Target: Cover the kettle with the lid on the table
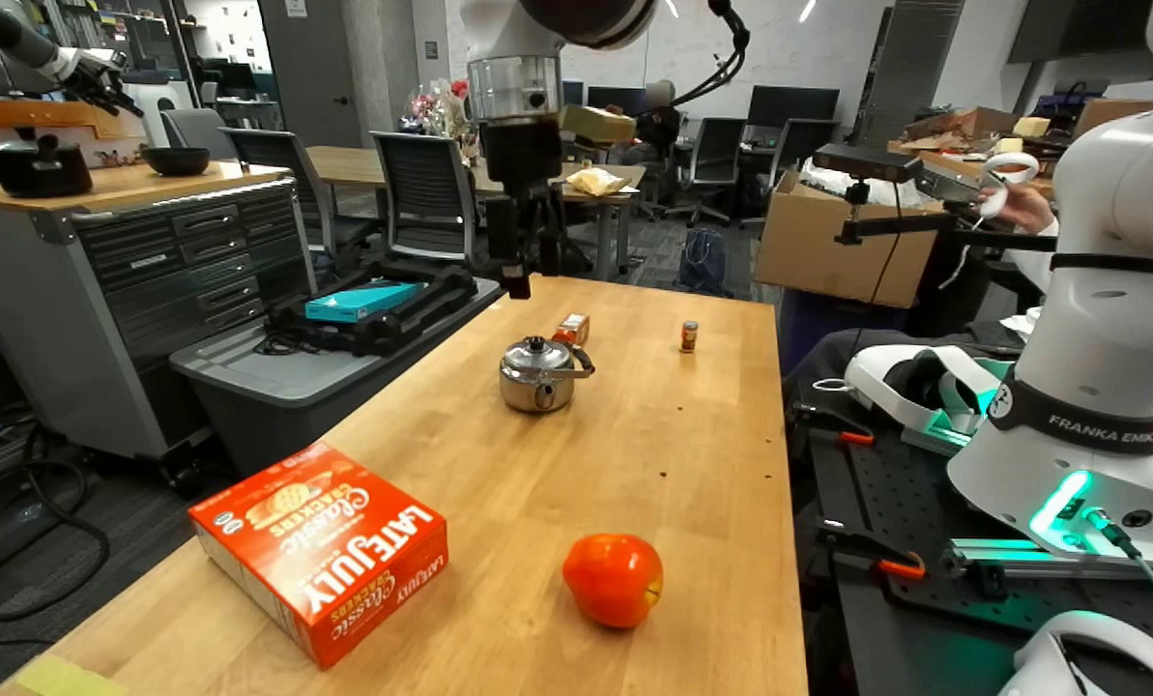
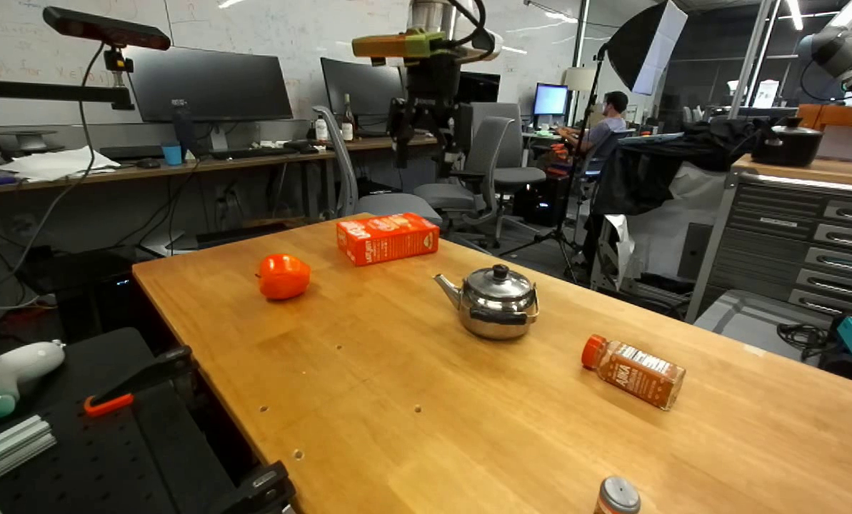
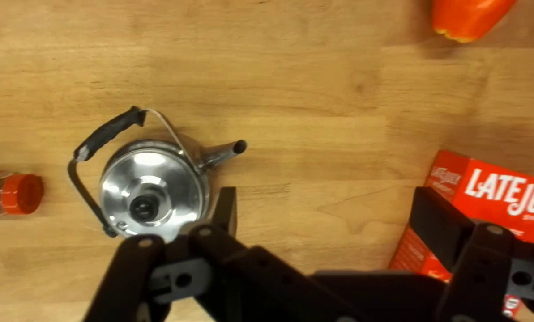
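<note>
The kettle is a small shiny silver pot with a spout and a black-gripped handle. It stands upright on the table in both exterior views point(image 1: 528, 394) point(image 2: 493, 330) and at the left of the wrist view point(image 3: 222, 153). The lid, a round silver disc with a black knob, sits on top of the kettle point(image 1: 535, 358) point(image 2: 498, 285) and also shows in the wrist view point(image 3: 164, 176). The handle is swung down to one side of the lid. My gripper point(image 1: 533, 276) point(image 2: 423, 165) point(image 3: 325, 197) is open and empty, well above the table, with the kettle off to one side of its fingers.
An orange-red fruit point(image 1: 613, 580) and a red cracker box point(image 1: 325, 541) lie on the wooden table point(image 1: 702, 416). A spice bottle with a red cap point(image 2: 636, 373) lies on its side near the kettle. A small jar point(image 1: 688, 336) stands by itself.
</note>
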You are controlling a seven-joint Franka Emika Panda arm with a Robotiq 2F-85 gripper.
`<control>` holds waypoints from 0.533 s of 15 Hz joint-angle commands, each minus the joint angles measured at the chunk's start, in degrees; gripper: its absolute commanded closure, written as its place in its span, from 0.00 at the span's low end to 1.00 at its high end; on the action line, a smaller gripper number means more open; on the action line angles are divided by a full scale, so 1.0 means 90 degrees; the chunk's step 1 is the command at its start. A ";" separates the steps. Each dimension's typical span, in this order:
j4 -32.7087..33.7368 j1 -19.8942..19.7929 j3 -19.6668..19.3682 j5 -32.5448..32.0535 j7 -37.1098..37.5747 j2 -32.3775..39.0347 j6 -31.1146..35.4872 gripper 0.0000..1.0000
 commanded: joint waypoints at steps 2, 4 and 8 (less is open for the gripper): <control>-0.0911 -0.0282 0.0079 0.1238 -0.0680 -0.1044 -0.0016 0.00; -0.1184 -0.0294 0.0032 0.1313 -0.0615 -0.1336 -0.0057 0.00; -0.1704 -0.0255 0.0037 0.1049 -0.0307 -0.1794 0.0117 0.00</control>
